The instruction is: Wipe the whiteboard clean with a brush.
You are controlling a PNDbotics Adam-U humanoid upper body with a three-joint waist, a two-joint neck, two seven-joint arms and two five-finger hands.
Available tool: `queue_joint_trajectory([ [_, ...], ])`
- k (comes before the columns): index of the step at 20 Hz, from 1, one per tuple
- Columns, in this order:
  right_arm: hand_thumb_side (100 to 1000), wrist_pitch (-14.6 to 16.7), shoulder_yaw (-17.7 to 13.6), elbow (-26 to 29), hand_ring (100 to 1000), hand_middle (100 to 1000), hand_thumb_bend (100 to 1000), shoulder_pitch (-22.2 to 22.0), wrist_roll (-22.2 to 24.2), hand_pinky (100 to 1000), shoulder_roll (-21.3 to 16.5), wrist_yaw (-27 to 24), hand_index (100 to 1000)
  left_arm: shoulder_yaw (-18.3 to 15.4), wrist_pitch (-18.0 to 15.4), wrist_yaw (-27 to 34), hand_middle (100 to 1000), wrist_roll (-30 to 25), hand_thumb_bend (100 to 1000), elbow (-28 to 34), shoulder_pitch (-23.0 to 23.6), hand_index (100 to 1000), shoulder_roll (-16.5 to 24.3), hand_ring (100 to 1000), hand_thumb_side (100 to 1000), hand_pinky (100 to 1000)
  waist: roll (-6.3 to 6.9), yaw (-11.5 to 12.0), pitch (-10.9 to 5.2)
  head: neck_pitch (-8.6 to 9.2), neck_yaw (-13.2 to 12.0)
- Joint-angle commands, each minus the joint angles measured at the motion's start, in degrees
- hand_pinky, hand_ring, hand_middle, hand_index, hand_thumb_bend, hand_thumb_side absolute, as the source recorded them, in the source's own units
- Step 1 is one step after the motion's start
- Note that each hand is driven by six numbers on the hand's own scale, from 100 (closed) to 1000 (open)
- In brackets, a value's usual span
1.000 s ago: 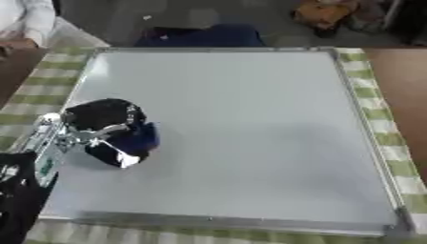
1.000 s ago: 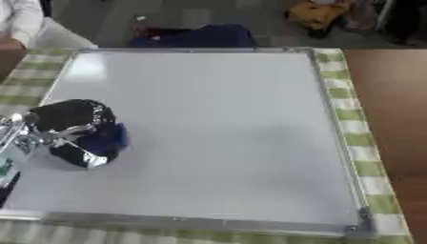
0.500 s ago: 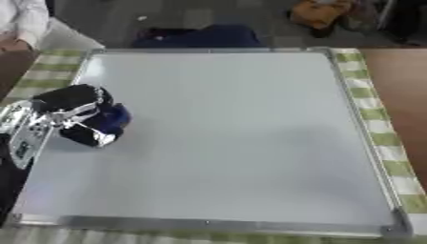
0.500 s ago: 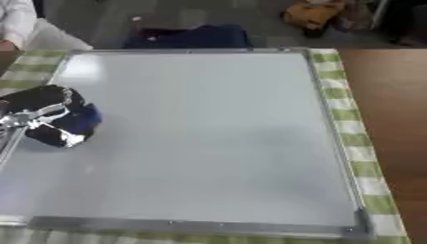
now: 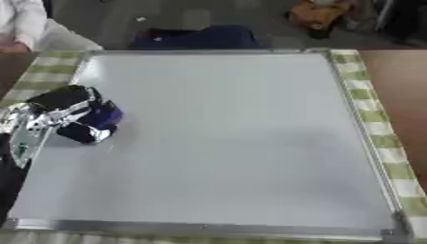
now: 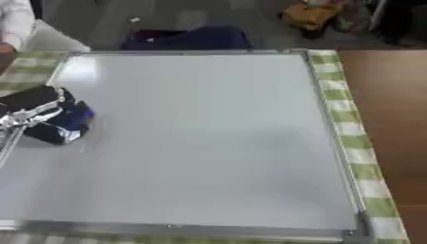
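The whiteboard is lying flat on a green-and-white checked cloth, its metal frame running close to the desk's near edge and filling most of the surface. The board's white face is looking clean across the near and middle parts.

By the board's left edge, about halfway up it, the robot's left hand is reaching in from the left side with its fingers curling over a dark blue brush, which it is pressing down onto the board. The brush is sitting well inside the frame, just beside the left rail. The right hand is not showing in either view.

At the right, bare brown desk is showing beyond the cloth. Past the board's far edge, a dark blue object is lying on the floor.
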State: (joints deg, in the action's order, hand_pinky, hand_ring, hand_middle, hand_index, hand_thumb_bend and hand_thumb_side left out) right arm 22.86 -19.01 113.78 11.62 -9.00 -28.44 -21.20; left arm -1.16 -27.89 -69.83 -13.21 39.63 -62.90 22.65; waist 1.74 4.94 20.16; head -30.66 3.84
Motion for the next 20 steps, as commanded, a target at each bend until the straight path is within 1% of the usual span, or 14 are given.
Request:
queue_joint_trajectory([
  [1,1000,-0.01,-0.43,0.81,586,502,100,0.56,0.34,678,-0.78,0.43,556,-1.49,1.98,-2.72,329,2.41,214,-1.14,-1.61,118,0.77,606,452,714,-0.07,-0.16,-0.91,0.88,-0.27],
  [8,1000,-0.03,-0.48,0.81,586,502,100,0.62,0.54,679,-0.72,0.41,556,-2.66,4.5,-6.59,317,6.42,209,-3.23,-2.5,117,1.07,590,441,716,-0.07,-0.31,-0.68,1.14,-0.28],
  [12,1000,-0.16,-0.46,0.81,586,501,100,0.61,0.66,679,-0.68,0.41,555,-2.87,5.25,-8.55,311,8.24,205,-4.31,-2.88,117,1.45,579,429,721,-0.03,-0.19,-0.67,1.15,-0.18],
  [15,1000,-0.27,-0.47,0.81,586,501,100,0.55,0.72,679,-0.68,0.42,555,-2.77,5.01,-10.08,313,8.67,198,-5.15,-3.19,118,1.55,577,412,729,0.03,-0.11,-0.77,1.01,-0.13],
  [20,1000,-0.52,-0.48,0.81,587,501,100,0.47,0.69,680,-0.6,0.38,556,-2.47,3.18,-13.53,331,7.43,227,-6.7,-3.85,126,1.69,589,418,751,0.2,-0.27,-0.98,0.98,-0.05],
])
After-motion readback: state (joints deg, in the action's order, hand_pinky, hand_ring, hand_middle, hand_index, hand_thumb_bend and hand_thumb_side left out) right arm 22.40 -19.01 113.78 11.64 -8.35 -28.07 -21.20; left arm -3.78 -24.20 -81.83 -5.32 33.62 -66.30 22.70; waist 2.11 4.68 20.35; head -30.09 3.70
